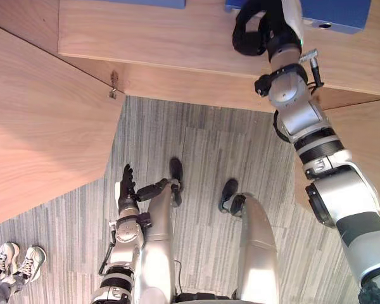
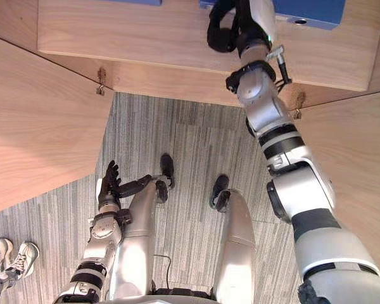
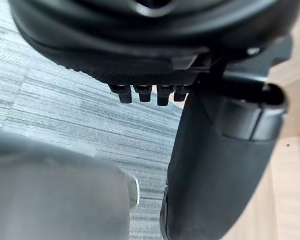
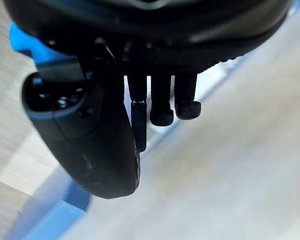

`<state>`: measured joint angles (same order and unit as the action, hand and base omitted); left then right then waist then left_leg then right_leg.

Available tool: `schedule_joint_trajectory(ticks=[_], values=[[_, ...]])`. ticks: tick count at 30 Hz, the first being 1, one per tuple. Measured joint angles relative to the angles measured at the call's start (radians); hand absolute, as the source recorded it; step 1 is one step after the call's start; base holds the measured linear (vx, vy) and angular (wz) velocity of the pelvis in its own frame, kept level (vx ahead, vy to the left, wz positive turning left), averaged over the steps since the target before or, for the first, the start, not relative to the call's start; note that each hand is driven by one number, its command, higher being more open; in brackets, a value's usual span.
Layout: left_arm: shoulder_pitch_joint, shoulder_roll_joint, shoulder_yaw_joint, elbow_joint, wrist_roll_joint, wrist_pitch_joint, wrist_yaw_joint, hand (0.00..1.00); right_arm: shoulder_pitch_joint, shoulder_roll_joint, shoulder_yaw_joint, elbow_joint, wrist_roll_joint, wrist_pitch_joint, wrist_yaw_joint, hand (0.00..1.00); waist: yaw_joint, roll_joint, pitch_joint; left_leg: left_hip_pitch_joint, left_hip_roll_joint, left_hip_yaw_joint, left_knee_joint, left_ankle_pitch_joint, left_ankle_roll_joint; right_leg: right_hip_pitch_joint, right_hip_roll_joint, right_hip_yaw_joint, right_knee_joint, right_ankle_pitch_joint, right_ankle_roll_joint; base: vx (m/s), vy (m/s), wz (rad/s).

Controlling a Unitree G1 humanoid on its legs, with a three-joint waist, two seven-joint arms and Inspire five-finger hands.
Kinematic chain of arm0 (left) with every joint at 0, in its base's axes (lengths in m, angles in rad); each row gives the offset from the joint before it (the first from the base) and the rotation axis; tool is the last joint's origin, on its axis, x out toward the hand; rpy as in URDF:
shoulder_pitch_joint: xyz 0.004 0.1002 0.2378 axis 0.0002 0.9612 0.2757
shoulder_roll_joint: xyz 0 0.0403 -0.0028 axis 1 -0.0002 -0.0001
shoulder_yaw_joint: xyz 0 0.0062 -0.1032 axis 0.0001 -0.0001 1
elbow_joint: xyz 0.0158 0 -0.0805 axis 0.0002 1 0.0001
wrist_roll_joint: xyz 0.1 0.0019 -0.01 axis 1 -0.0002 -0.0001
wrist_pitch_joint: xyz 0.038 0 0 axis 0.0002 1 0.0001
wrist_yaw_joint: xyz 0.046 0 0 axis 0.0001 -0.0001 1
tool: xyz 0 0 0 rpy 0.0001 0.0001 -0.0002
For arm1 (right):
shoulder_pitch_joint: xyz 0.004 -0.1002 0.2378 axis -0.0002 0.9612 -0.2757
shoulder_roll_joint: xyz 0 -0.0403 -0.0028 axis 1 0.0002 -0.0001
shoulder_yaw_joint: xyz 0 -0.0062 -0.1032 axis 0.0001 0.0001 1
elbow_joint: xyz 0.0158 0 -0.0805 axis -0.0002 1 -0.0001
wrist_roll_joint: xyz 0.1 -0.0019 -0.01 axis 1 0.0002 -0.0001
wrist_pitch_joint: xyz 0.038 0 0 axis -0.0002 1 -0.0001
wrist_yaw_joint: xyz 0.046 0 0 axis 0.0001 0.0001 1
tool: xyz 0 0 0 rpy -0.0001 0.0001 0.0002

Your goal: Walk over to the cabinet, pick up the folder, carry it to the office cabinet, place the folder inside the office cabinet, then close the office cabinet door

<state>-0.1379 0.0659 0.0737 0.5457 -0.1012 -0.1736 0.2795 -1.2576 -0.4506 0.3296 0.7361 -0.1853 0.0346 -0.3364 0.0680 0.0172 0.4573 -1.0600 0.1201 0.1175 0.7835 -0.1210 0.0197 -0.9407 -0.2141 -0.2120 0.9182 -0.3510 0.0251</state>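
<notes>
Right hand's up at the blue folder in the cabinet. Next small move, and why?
Probably ease the right hand slightly further onto the blue folder, opening its fingers first. It sits at the folder's corner on the cabinet shelf, and wood shows through the gap between thumb and fingers, so nothing seems held yet. The left hand hangs idle.

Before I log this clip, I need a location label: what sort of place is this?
Most likely an office: a wooden cabinet, a blue folder lying on its shelf, and grey striped carpet tiles on the floor.
</notes>
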Motion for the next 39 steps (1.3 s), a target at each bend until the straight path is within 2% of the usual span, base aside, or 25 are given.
schedule_joint_trajectory(ticks=[5, 7, 9, 11, 12, 14, 15, 16, 19, 21, 23, 24, 25, 27, 32, 36, 39], values=[[0.0, -0.013, 0.009, -0.004, -0.016, -0.004, 0.003, 1.0, -0.023, -0.003, -0.092, 0.0, 0.068, 0.0, -0.04, 0.0, -0.001, 0.0, 0.0, -0.003, -0.015, -0.01, -0.011, 0.01, 0.0, 0.004, -0.014, -0.013, -0.002, 0.0, 0.0, -0.02, -0.04, 0.12], [0.0, -0.013, 0.011, -0.002, -0.018, 0.0, 0.003, 1.0, 0.022, -0.005, -0.133, -0.072, 0.11, 0.002, -0.045, 0.0, -0.004, 0.0, 0.0, 0.005, -0.015, -0.011, -0.011, 0.01, 0.001, 0.016, -0.013, -0.016, -0.009, 0.001, 0.002, 0.0, -0.04, 0.03], [0.001, -0.011, 0.011, 0.011, -0.017, 0.017, 0.003, 1.0, 0.156, -0.005, -0.177, -0.233, 0.129, 0.0, -0.062, 0.0, -0.006, 0.0, 0.0, 0.036, -0.012, -0.003, -0.016, 0.01, 0.001, 0.052, -0.013, -0.02, -0.025, 0.002, 0.004, 0.02, -0.035, 0.04], [0.015, -0.016, 0.007, 0.018, -0.016, 0.04, 0.001, 1.0, 0.395, 0.003, -0.201, -0.468, 0.145, -0.009, -0.065, 0.0, -0.01, 0.0, 0.0, 0.111, -0.001, 0.028, -0.045, 0.005, 0.008, 0.126, -0.007, -0.019, -0.064, 0.006, 0.011, 0.03, -0.044, -0.05], [0.023, -0.017, 0.007, 0.018, -0.016, 0.043, -0.002, 1.0, 0.457, 0.012, -0.203, -0.516, 0.145, -0.019, -0.063, 0.0, -0.013, 0.0, 0.0, 0.133, 0.001, 0.031, -0.053, 0.001, 0.008, 0.149, -0.002, -0.017, -0.077, 0.009, 0.014, 0.02, -0.043, -0.21], [0.059, -0.023, 0.008, 0.021, -0.013, 0.059, -0.013, 1.0, 0.726, 0.087, -0.206, -0.669, 0.144, -0.064, -0.051, 0.0, -0.028, -0.002, -0.002, 0.236, 0.021, 0.044, -0.077, -0.021, 0.003, 0.257, 0.024, -0.012, -0.143, 0.022, 0.023, 0.02, -0.026, -0.29], [0.067, -0.022, 0.007, 0.025, -0.009, 0.061, -0.017, 1.0, 0.788, 0.11, -0.206, -0.687, 0.144, -0.077, -0.044, 0.0, -0.034, -0.009, -0.006, 0.263, 0.02, 0.054, -0.091, -0.021, 0.003, 0.28, 0.025, -0.006, -0.158, 0.025, 0.024, 0.04, -0.013, -0.32], [0.079, -0.021, 0.006, 0.043, 0.011, 0.063, -0.023, 1.0, 0.902, 0.158, -0.204, -0.699, 0.144, -0.092, -0.02, 0.0, -0.041, -0.023, -0.014, 0.329, 0.02, 0.077, -0.129, -0.021, 0.004, 0.329, 0.031, 0.012, -0.195, 0.037, 0.029, 0.06, -0.014, -0.38], [0.114, -0.022, -0.006, 0.073, 0.026, 0.073, -0.047, 1.0, 1.127, 0.233, -0.207, -0.68, 0.144, -0.11, 0.047, 0.0, -0.064, -0.03, -0.038, 0.461, 0.024, 0.111, -0.214, -0.015, -0.002, 0.447, 0.055, 0.038, -0.306, 0.075, 0.038, 0.08, -0.001, -0.37], [0.132, -0.014, -0.014, 0.144, 0.027, 0.082, -0.062, 1.0, 1.275, 0.278, -0.224, -0.583, 0.144, -0.115, 0.089, 0.0, -0.089, -0.035, -0.094, 0.56, 0.02, 0.139, -0.317, 0.01, -0.011, 0.537, 0.079, 0.055, -0.438, 0.127, 0.042, 0.14, 0.018, -0.42], [0.145, -0.003, -0.007, 0.2, 0.048, 0.091, -0.082, 1.0, 1.342, 0.325, -0.283, -0.442, 0.142, -0.117, 0.12, 0.0, -0.117, -0.036, -0.136, 0.645, 0.009, 0.152, -0.406, 0.037, -0.017, 0.621, 0.094, 0.068, -0.552, 0.174, 0.049, 0.18, 0.018, -0.29], [0.147, -0.002, -0.001, 0.212, 0.051, 0.094, -0.086, 1.0, 1.359, 0.338, -0.307, -0.403, 0.142, -0.116, 0.125, 0.0, -0.118, -0.036, -0.148, 0.67, 0.007, 0.161, -0.432, 0.044, -0.018, 0.644, 0.097, 0.073, -0.58, 0.186, 0.05, 0.15, 0.01, -0.29], [0.156, -0.001, 0.009, 0.217, 0.058, 0.1, -0.089, 1.0, 1.381, 0.354, -0.345, -0.343, 0.141, -0.115, 0.134, 1.0, -0.119, -0.037, -0.165, 0.706, 0.004, 0.178, -0.47, 0.054, -0.019, 0.676, 0.102, 0.082, -0.624, 0.205, 0.052, 0.14, 0.005, -0.36], [0.185, 0.009, 0.026, 0.224, 0.066, 0.102, -0.094, 1.0, 1.414, 0.38, -0.433, -0.205, 0.142, -0.109, 0.141, 1.0, -0.128, -0.035, -0.21, 0.797, -0.01, 0.209, -0.561, 0.078, -0.023, 0.754, 0.11, 0.106, -0.722, 0.246, 0.057, 0.14, 0.004, -0.38], [0.213, 0.037, 0.059, 0.268, 0.111, 0.106, -0.119, 1.0, 1.426, 0.411, -0.573, -0.029, 0.18, -0.103, 0.139, 1.0, -0.142, -0.032, -0.287, 0.929, -0.031, 0.279, -0.699, 0.121, -0.034, 0.84, 0.121, 0.169, -0.838, 0.305, 0.058, 0.04, 0.01, -0.4], [0.226, 0.031, 0.066, 0.308, 0.14, 0.115, -0.135, 1.0, 1.428, 0.42, -0.66, 0.014, 0.234, -0.093, 0.139, 1.0, -0.157, -0.029, -0.315, 0.988, -0.04, 0.31, -0.751, 0.139, -0.039, 0.868, 0.125, 0.213, -0.876, 0.332, 0.058, -0.04, 0.027, -0.34], [0.238, 0.03, 0.078, 0.333, 0.159, 0.125, -0.144, 1.0, 1.427, 0.424, -0.773, -0.004, 0.283, -0.089, 0.133, 1.0, -0.166, -0.029, -0.326, 1.027, -0.051, 0.338, -0.797, 0.158, -0.039, 0.874, 0.126, 0.248, -0.889, 0.345, 0.059, -0.09, 0.032, -0.33]])
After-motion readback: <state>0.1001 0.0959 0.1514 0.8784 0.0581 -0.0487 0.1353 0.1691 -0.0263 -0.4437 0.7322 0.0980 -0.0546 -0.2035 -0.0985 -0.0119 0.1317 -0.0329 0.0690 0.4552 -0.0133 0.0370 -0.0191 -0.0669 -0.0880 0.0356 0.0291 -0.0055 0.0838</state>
